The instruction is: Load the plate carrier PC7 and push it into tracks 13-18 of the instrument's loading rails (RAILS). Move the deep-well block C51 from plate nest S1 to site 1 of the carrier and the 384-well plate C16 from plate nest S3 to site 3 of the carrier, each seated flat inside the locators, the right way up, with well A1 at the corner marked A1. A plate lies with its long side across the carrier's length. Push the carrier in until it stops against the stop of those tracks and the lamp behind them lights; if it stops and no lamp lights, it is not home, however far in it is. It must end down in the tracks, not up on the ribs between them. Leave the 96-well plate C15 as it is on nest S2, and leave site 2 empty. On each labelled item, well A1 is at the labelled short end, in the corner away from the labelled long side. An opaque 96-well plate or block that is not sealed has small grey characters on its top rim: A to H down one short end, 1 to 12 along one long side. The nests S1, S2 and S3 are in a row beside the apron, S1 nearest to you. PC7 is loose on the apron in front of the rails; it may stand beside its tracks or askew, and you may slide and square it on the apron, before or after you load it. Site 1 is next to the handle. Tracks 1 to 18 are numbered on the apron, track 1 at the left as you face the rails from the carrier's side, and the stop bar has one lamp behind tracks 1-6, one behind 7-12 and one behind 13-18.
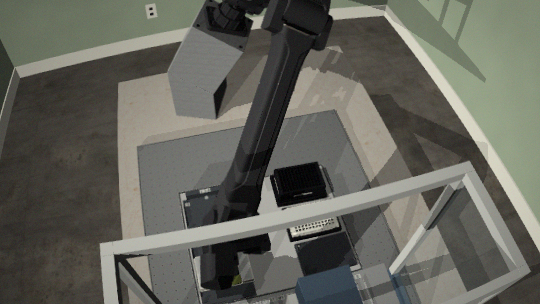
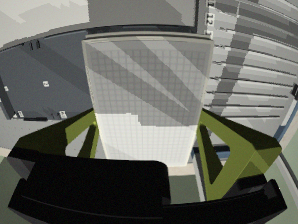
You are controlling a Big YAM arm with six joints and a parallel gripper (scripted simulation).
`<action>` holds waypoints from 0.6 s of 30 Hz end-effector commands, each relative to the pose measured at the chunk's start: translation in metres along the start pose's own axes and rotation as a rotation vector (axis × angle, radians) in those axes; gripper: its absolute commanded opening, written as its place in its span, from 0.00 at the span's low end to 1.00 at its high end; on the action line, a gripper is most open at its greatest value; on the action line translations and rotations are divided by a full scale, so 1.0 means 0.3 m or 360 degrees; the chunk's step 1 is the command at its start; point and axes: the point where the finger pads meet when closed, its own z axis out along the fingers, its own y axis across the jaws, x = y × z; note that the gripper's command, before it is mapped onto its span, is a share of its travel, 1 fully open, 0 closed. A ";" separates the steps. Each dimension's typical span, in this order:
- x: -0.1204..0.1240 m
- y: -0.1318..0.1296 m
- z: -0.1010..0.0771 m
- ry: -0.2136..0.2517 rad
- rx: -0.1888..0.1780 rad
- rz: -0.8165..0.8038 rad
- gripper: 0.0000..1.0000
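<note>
In the wrist view my gripper (image 2: pixel 147 112) is shut on the 384-well plate C16 (image 2: pixel 148 83), a white plate with a very fine well grid, held by its long sides between the green fingers. It hangs over the right edge of the dark grey carrier PC7 (image 2: pixel 47 83), beside the ribbed rails (image 2: pixel 256 63). In the top view the gripper (image 1: pixel 234 279) is low over the carrier (image 1: pixel 200 206), and the arm hides most of the plate. The black deep-well block C51 (image 1: pixel 299 182) sits on its nest. The white 96-well plate C15 (image 1: pixel 314 227) sits on the middle nest. The nest beyond it (image 1: pixel 325 253) is empty.
A white frame rail (image 1: pixel 300 211) crosses the top view in front of the nests. A blue box (image 1: pixel 327 286) stands at the bottom edge.
</note>
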 end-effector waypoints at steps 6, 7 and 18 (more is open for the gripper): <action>0.018 -0.063 -0.078 0.0011 0.0071 -0.0024 0.00; 0.019 -0.064 -0.078 0.0011 0.0071 -0.0024 0.00; 0.018 -0.067 -0.078 0.0011 0.0071 -0.0024 0.00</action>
